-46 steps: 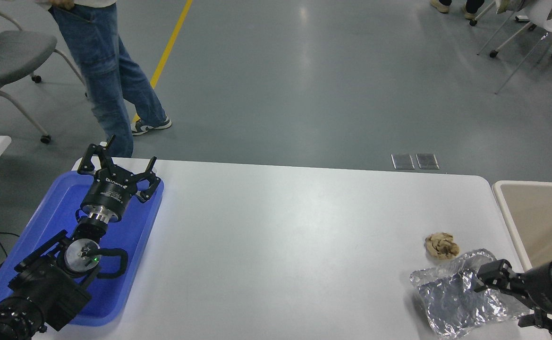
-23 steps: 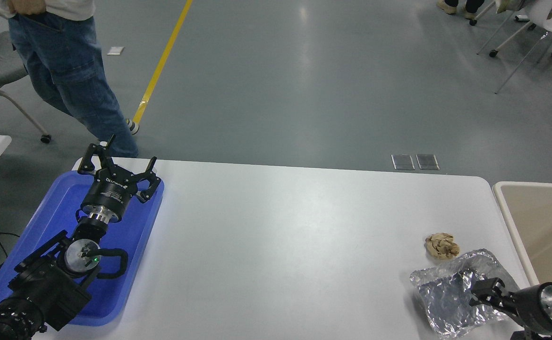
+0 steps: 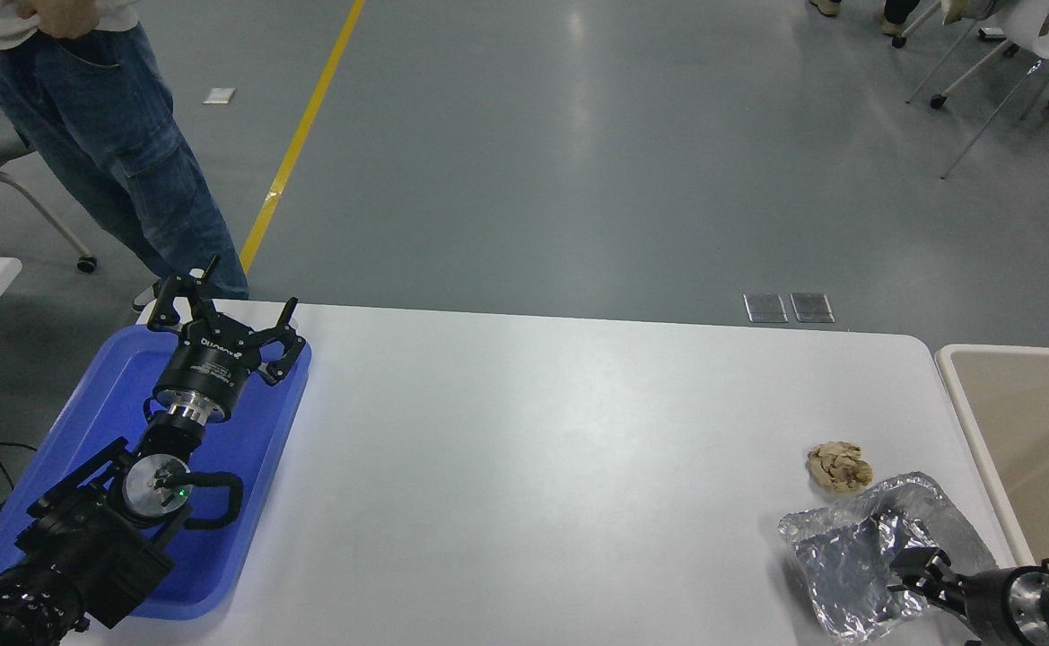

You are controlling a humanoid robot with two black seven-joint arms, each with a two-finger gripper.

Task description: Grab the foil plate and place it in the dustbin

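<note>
1. One hand is working: the right hand [image 3: 914,570] is down at the edge of the foil plate in the lower right corner; whether its fingers are spread, I cannot tell.
2. The plate is lying on the tabletop [image 3: 533,449] beside the dustbin [image 3: 955,377].

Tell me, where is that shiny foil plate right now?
The foil plate lies at the table's near right corner, just below a small tan lump, beside the dustbin.
</note>
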